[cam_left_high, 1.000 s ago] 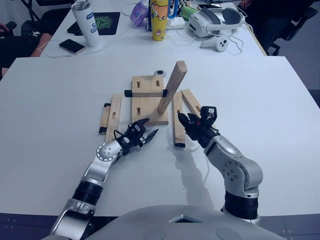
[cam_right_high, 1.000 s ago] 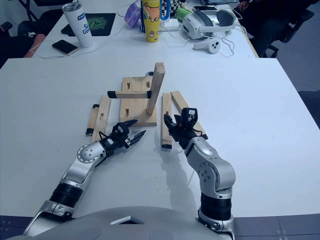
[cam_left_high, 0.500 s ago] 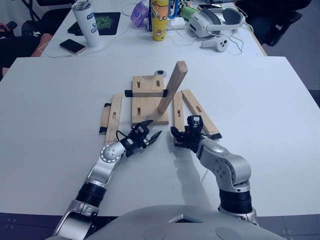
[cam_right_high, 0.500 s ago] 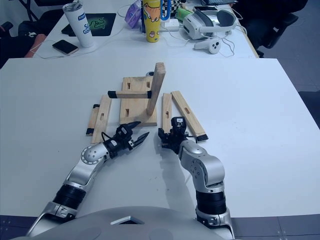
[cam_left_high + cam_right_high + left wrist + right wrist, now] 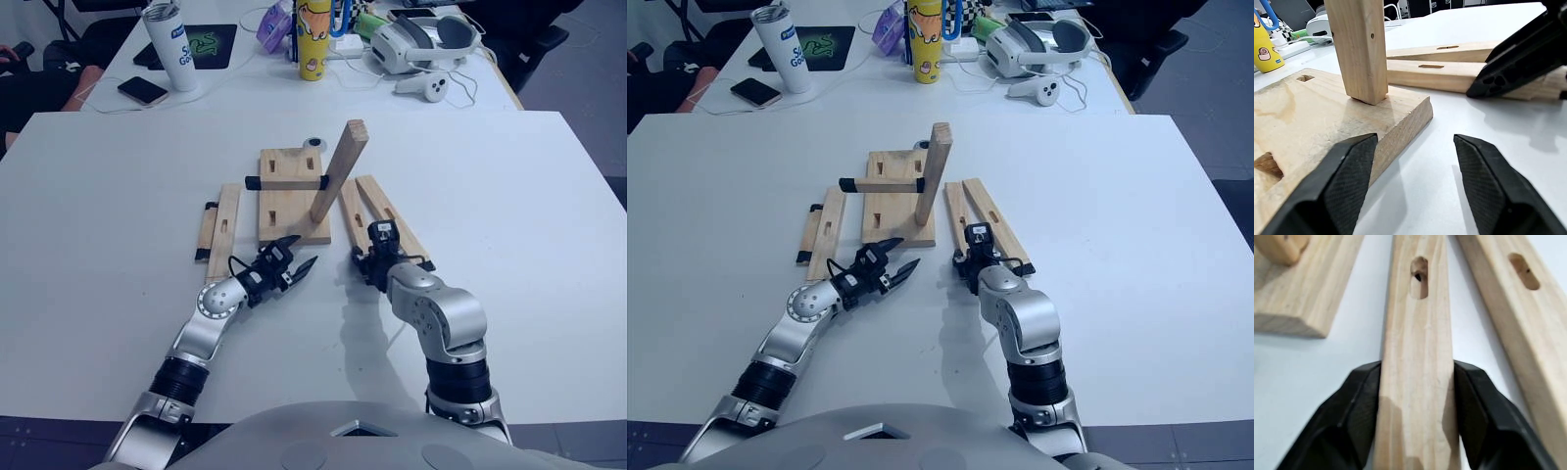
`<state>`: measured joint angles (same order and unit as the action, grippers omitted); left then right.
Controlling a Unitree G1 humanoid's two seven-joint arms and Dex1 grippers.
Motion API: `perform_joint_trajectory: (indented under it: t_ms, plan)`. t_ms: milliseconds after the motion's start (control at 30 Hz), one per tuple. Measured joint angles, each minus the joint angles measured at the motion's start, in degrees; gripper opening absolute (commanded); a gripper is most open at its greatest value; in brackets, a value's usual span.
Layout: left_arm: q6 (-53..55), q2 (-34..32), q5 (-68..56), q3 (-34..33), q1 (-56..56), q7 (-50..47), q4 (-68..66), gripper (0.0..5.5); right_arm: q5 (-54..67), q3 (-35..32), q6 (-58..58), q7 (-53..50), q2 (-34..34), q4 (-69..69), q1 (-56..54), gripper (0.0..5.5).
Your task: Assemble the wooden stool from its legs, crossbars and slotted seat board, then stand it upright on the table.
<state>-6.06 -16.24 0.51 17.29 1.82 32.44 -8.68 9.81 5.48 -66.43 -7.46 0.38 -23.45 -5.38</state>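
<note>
Right of upright leg (image 5: 339, 168), flat leg (image 5: 1418, 357) in right fingers (image 5: 1361, 406), headset (image 5: 423, 41) beyond

Both eye views look forward and down from the head over the whole bench (image 5: 98, 196). Both wrist views sit close and low, sharing the seat board (image 5: 1312, 112) corner and adjacent leg (image 5: 1418, 357).

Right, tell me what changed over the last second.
The right end effector drew back toward the robot and to its left, then edged forward. Its fingers now press both sides of the leg lying just right of the seat board. The left end effector stayed open near the board's near corner. The gripped leg's near end swung right; the board, the upright leg and the other parts did not move.
</note>
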Motion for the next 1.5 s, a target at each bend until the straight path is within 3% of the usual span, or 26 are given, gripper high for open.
perform_joint_trajectory:
  t_ms: [167,333,467,633,767,1000,1267,1500]
  plan:
    - [0.4,-2.6,2.3,2.2,0.7,2.6,0.8,2.88,-0.9,-7.0,15.4,2.4,-3.5,-2.9,-10.1,2.06]
    - [8.5,-4.3,-2.0,2.5,-0.7,8.5,6.8,2.88,13.6,-18.6,23.2,14.8,-4.9,-2.7,-17.2,2.06]
    - [19.7,-5.7,-11.7,-0.7,-1.1,13.3,14.2,2.88,28.5,-25.7,21.2,25.9,-9.9,-2.2,-17.4,2.06]
    - [31.3,-6.9,-24.7,-6.6,-0.1,16.1,20.6,2.88,49.6,-29.7,12.7,38.0,-18.8,-2.3,-16.8,2.06]
    - [47.2,-10.4,-43.0,-15.2,1.1,18.5,25.7,3.12,63.0,-29.0,4.7,53.5,-29.1,-5.7,-7.4,2.06]
    - [63.1,-12.3,-68.1,-26.9,5.8,15.7,26.4,4.06,64.8,-23.2,5.3,60.7,-30.1,-5.4,3.7,2.06]
    - [67.6,-12.1,-80.4,-28.7,9.9,10.3,25.3,4.09,58.8,-17.9,9.0,67.9,-31.8,-0.6,9.7,2.06]
    - [69.0,-12.4,-81.9,-27.9,11.7,8.7,24.7,4.09,56.7,-15.4,10.6,71.7,-34.4,-0.5,10.3,2.06]
